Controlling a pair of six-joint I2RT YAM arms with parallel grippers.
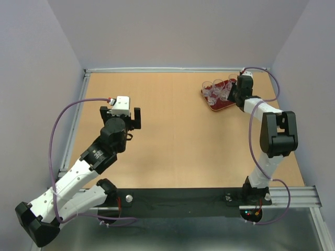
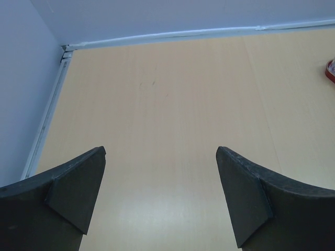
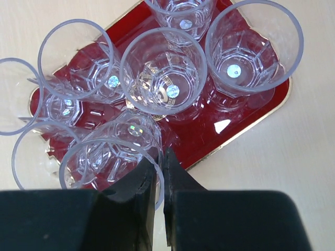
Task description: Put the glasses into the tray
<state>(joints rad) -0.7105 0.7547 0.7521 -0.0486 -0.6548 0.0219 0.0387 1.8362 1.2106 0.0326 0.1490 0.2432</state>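
Near the far right corner of the counter, the right jaws pinch nearly shut on the thin rim of one glass, light, stiff, slick and breakable, among the glasses on the tray; the left jaws gape empty near the left edge.

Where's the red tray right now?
In the top view, the tray sits at the table's far right, right under the right tool, with the glasses standing in it.
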